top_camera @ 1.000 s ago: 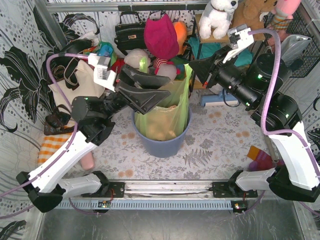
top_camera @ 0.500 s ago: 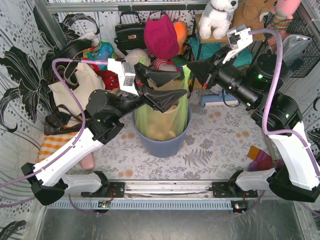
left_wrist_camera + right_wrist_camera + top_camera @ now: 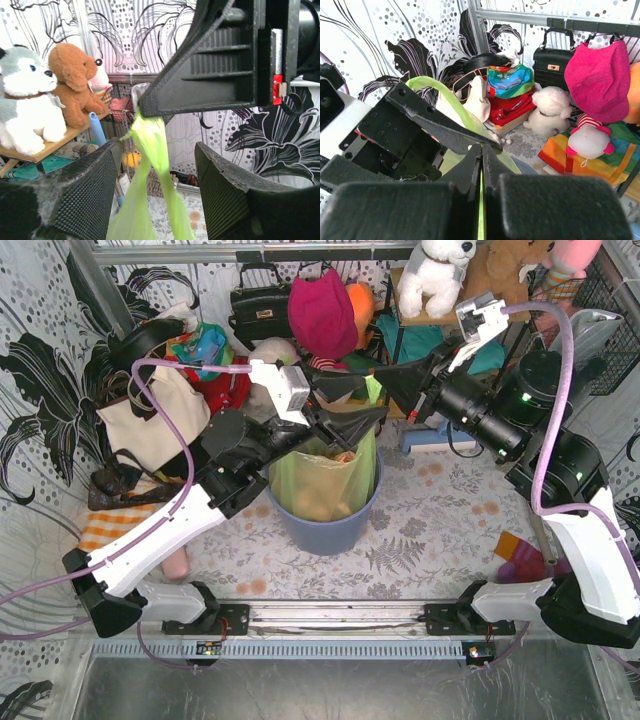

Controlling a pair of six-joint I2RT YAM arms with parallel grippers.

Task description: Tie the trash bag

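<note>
Film this thin should be light, limp and slick, and I judge it will stretch or tear if yanked. The bag (image 3: 325,480) sits in the bin (image 3: 330,532), below both grippers. My right gripper (image 3: 380,375) is pressed together, pinching a twisted ear of the bag's rim. The left gripper (image 3: 155,165) is spread, one finger on each side of that strip, just under the right's tips. I'd grip there, on the bunched strip, not the loose wall.

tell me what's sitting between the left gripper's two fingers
A strip of the trash bag hangs between the open left gripper's fingers. The shut right gripper pinches it from above. The left wrist view shows this.
</note>
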